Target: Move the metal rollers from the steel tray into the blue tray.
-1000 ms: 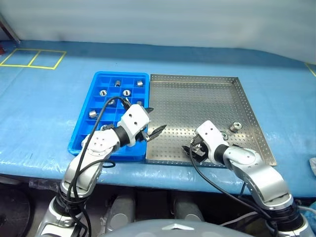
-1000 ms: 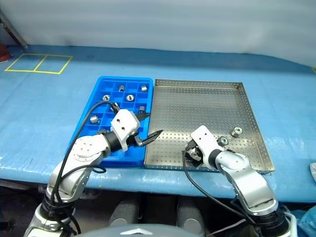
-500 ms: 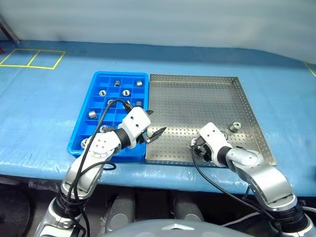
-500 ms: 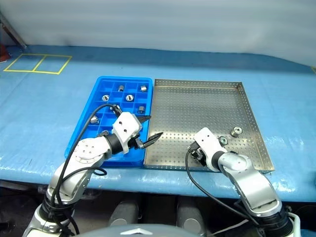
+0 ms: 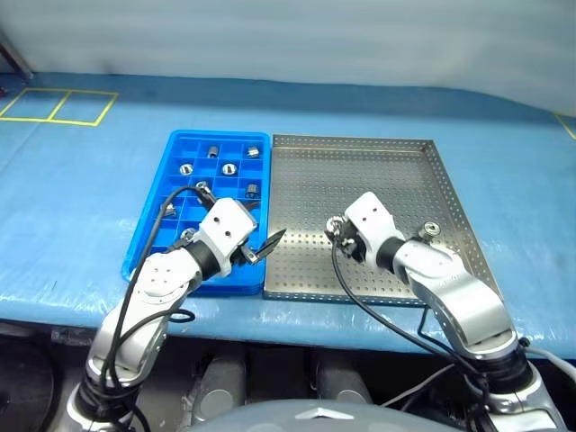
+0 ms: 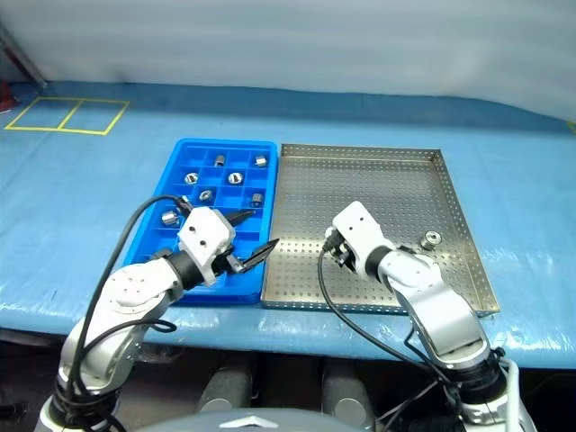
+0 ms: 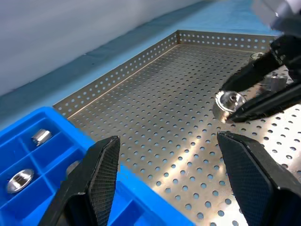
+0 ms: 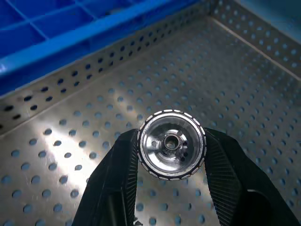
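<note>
The steel tray (image 5: 360, 141) lies at the centre right, with the blue tray (image 5: 147, 243) against its left side. My right gripper (image 5: 335, 229) hovers over the steel tray's front middle, shut on a metal roller (image 8: 171, 143) whose dark centre hole faces the wrist camera. That held roller (image 7: 229, 101) also appears in the left wrist view. One loose roller (image 5: 431, 230) lies near the steel tray's right rim. Several rollers (image 5: 228, 168) sit in the blue tray's compartments. My left gripper (image 5: 267, 225) is open and empty over the seam between the two trays.
Both trays rest on a blue-covered table (image 5: 81, 180), with the front edge just below them. Yellow tape squares (image 5: 58, 106) mark the far left. Black cables (image 5: 360, 297) loop from both wrists over the trays' front rims.
My right gripper has closed on a roller near the steel tray's front rim and lifted it up and leftward. My left gripper has drawn back slightly to the left, still open.
</note>
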`<state>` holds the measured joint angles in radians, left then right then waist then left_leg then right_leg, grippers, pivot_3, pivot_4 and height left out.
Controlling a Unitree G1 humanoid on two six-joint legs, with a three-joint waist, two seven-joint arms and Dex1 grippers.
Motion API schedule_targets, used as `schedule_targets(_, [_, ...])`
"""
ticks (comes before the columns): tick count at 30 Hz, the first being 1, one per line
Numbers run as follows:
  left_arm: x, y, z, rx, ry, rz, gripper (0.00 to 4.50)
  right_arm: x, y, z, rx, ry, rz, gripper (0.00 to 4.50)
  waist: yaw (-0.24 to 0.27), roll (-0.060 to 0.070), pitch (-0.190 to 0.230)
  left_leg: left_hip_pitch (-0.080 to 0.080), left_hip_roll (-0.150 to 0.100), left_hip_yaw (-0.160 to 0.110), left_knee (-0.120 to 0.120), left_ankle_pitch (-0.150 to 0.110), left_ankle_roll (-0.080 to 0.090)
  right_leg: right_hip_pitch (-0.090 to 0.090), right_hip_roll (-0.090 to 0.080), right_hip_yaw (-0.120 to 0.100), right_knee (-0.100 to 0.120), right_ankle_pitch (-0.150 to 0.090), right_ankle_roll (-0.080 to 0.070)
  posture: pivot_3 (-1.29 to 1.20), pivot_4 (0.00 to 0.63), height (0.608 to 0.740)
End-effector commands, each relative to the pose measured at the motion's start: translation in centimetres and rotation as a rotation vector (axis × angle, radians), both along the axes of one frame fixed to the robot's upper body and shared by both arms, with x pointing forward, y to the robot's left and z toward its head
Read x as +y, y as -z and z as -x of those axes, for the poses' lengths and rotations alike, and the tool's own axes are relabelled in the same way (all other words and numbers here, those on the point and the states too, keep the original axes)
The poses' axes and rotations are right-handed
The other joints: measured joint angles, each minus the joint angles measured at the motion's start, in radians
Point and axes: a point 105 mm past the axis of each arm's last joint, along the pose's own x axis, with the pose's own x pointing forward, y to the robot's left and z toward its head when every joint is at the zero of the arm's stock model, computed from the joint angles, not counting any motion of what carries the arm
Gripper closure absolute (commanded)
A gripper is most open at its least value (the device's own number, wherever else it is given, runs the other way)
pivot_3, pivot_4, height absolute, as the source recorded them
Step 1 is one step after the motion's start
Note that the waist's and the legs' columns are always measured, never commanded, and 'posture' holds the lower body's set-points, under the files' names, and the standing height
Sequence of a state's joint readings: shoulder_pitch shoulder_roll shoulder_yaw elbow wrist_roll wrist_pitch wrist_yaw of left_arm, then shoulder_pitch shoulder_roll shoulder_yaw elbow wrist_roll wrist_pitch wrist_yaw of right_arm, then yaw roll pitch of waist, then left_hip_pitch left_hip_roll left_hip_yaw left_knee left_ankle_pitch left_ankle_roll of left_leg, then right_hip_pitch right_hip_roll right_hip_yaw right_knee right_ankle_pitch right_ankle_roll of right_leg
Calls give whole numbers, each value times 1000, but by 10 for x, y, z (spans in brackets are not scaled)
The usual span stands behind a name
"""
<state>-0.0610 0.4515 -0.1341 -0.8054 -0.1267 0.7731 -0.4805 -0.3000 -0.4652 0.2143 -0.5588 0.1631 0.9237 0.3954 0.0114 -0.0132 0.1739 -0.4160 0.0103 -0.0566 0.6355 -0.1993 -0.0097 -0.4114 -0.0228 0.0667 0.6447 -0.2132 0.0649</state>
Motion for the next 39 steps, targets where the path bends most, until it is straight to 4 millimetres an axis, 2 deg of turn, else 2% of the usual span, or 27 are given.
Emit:
schedule_targets(1, [19,-13,10,-61,-97,-30,898,35,-21,-9,-89,-143,-59,2816,19,0,0,1,0,0,-2,0,0,0,0,0,0,0,-1,357,150,740])
schedule_targets(4, [30,-13,14,-61,-170,-35,898,58,-27,-15,-94,-229,-91,2816,50,0,0,1,0,-1,-5,0,0,-1,0,-1,0,-1,-2,409,150,740])
schedule_targets(8, [35,-3,23,-21,-229,-37,898,84,-23,-22,-79,-321,-102,2816,102,0,0,1,0,-2,-8,0,0,-2,0,-4,0,-3,-6,483,150,740])
schedule_targets(13, [37,8,29,13,-267,-35,898,95,-12,-34,-44,-346,-113,2816,163,0,0,1,0,-4,-9,0,-1,-2,0,-6,0,-4,-7,523,150,740])
schedule_targets(23, [31,16,29,41,-259,-17,898,84,7,-59,-27,-265,-81,2816,266,0,0,0,1,-3,-11,0,-4,-4,0,-7,0,-5,-8,517,150,740])
schedule_targets(28, [27,17,27,46,-242,-12,898,74,8,-65,-34,-212,-62,2816,309,0,0,0,2,-2,-13,0,-7,-6,1,-7,0,-6,-9,502,150,740])
schedule_targets(39, [23,20,21,52,-206,-18,898,53,8,-69,-51,-114,-31,2816,351,0,0,-4,3,-1,-13,0,-10,-13,2,-7,0,-6,-10,448,150,740])
